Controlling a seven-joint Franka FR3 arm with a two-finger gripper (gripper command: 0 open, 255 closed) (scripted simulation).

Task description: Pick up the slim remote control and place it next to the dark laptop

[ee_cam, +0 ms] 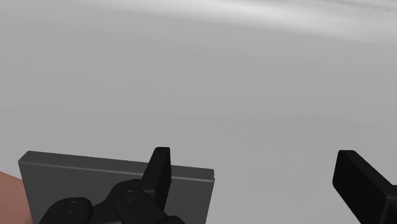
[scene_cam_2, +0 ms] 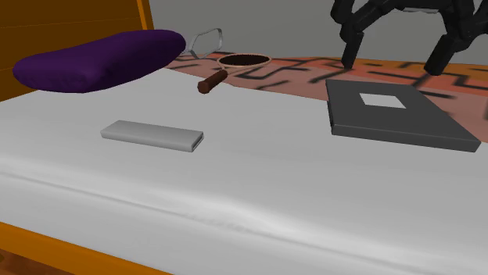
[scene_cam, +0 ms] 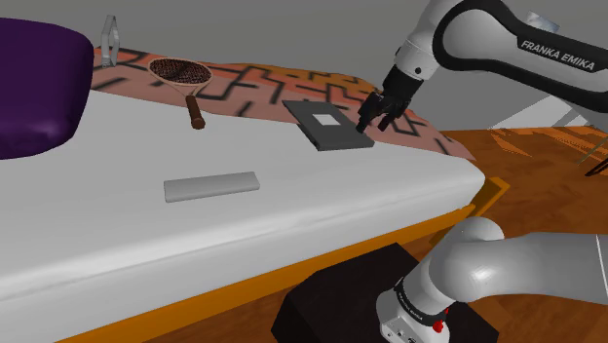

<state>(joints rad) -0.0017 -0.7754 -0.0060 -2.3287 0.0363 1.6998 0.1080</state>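
A white bed [scene_cam: 117, 244] filled the scene. The slim grey remote control [scene_cam: 211, 186] lay flat on the sheet, untouched and well apart from the closed dark laptop [scene_cam: 326, 127], which rested near a patterned blanket [scene_cam: 253, 83]. The black gripper [scene_cam: 375, 125] hovered above the laptop's edge, its fingers spread wide apart and holding nothing. A purple pillow [scene_cam: 34, 83] sat at the shoulder view's left, and a racket [scene_cam: 183, 78] lay on the blanket beyond the remote.
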